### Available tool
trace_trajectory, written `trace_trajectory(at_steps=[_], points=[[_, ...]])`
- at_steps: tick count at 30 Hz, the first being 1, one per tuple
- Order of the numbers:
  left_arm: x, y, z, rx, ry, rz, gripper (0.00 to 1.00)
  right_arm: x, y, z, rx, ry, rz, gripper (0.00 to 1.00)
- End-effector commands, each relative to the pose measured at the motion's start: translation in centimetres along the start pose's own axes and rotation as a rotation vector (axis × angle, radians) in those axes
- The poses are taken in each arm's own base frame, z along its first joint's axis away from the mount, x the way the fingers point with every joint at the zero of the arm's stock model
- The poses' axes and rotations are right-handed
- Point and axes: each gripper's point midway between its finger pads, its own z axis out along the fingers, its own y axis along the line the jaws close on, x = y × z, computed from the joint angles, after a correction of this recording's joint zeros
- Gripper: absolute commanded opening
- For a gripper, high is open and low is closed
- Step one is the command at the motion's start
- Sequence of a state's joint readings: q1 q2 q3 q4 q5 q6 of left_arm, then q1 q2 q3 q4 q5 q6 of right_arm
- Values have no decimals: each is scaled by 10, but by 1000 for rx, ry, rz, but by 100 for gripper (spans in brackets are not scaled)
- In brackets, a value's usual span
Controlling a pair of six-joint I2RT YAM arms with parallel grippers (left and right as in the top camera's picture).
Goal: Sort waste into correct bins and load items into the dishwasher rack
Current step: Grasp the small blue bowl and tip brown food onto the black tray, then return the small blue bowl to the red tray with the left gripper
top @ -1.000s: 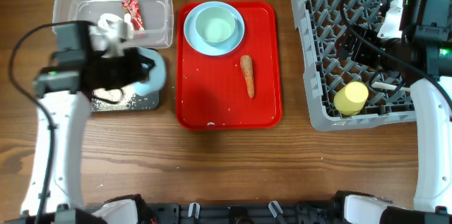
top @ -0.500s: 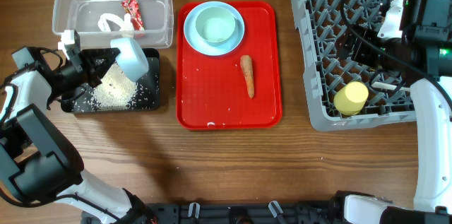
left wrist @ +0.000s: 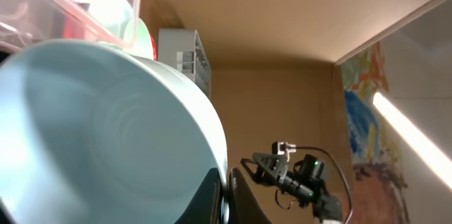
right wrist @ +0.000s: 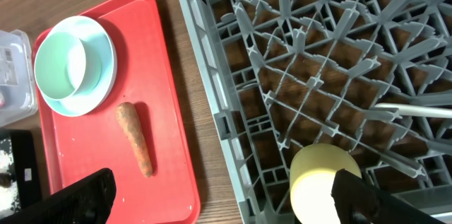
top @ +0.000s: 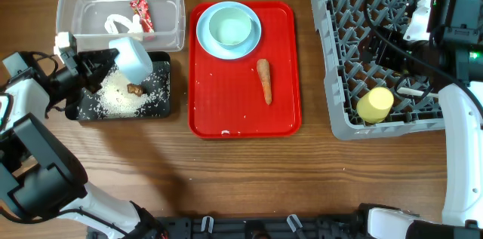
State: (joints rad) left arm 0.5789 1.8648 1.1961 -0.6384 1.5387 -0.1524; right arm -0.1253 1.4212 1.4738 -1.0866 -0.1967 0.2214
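My left gripper (top: 99, 72) is shut on the rim of a pale blue bowl (top: 133, 56), held tipped over the shallow black bin (top: 167, 97). The bowl fills the left wrist view (left wrist: 106, 125), with the jaws (left wrist: 227, 197) pinching its edge. Loose white rice (top: 117, 100) and a small brown scrap (top: 136, 88) lie in the black bin. The clear bin (top: 178, 20) holds a red wrapper (top: 141, 14) and white tissue (top: 115, 23). A carrot (top: 264, 81) lies on the red tray (top: 241, 114). My right gripper (right wrist: 222, 199) is open above the grey dishwasher rack (top: 339, 81).
A pale blue plate (top: 201, 34) with a pale green bowl (top: 230, 28) on it stands at the tray's far end. A yellow cup (top: 375, 105) and a white spoon (top: 411, 90) lie in the rack's near part. Bare wood lies in front of the tray.
My left arm swung out to the left and the bowl tipped over the black bin. More rice and the brown scrap now lie in that bin. The right arm has not moved.
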Motion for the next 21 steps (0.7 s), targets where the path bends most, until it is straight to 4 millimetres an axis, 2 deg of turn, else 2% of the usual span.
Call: trace_trajectory(at_steps=[1,4,5,6,9,13,15,21], points=[[19,-36,31,-101,54,188,4,0,-3,0,16,-6,-12,100],[39,-40,63,-293,81,336,4,0,-3,0,15,-7,-11,100],[53,-37,84,-414,102,427,4,-1,-3,0,14,-10,-10,100],[65,-27,103,-544,121,523,4,-1,-3,0,14,-11,-10,100],[93,2,133,-779,193,667,4,-1,-3,0,15,-9,-10,100],[134,45,153,-1061,309,810,4,-1,-3,0,15,-8,-12,100],[156,66,164,-1127,386,861,4,-1,-3,0,14,-10,-11,100],[187,111,181,-1188,528,884,4,-1,-3,0,14,-8,-11,100]])
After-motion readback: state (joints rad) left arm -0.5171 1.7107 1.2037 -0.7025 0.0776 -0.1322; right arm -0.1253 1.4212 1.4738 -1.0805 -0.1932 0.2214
